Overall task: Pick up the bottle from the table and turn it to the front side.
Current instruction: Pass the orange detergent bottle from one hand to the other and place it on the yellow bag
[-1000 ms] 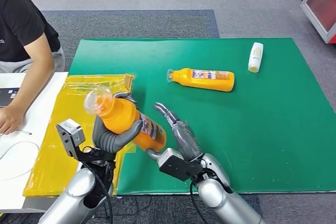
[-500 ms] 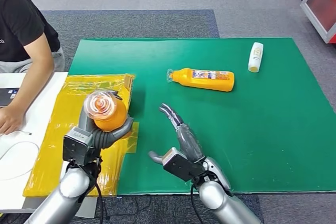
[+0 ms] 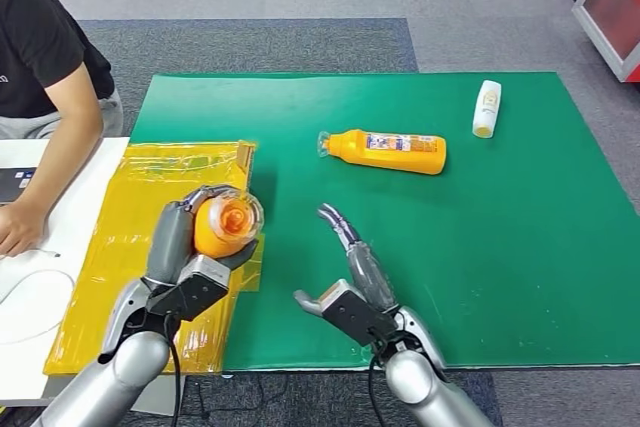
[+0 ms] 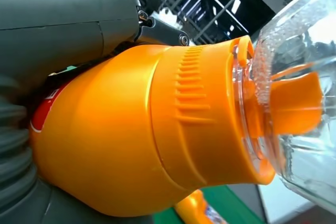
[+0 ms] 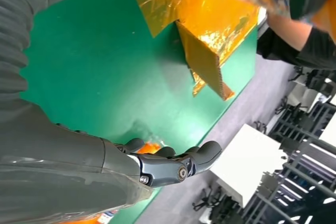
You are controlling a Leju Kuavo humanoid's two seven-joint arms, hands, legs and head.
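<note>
My left hand [image 3: 180, 247] grips an orange bottle [image 3: 223, 226] with a clear cap, raised over the yellow sheet [image 3: 121, 247], its cap end turned toward the camera. The left wrist view shows the same orange bottle [image 4: 130, 135] up close, its clear cap [image 4: 301, 93] past my grey thumb. My right hand [image 3: 355, 272] hovers open over the green mat [image 3: 513, 247], fingers [image 5: 174, 163] spread, holding nothing. A second orange bottle [image 3: 386, 151] lies on its side further back on the mat.
A small white bottle [image 3: 487, 108] lies at the mat's far right. A person in black sits at the left, forearm [image 3: 45, 172] on a white table. A red and white cabinet [image 3: 613, 7] stands at the far right.
My left hand has turned the held bottle from lying sideways to pointing its cap at the camera and lowered it slightly. My right hand has drawn away to the right, still open.
</note>
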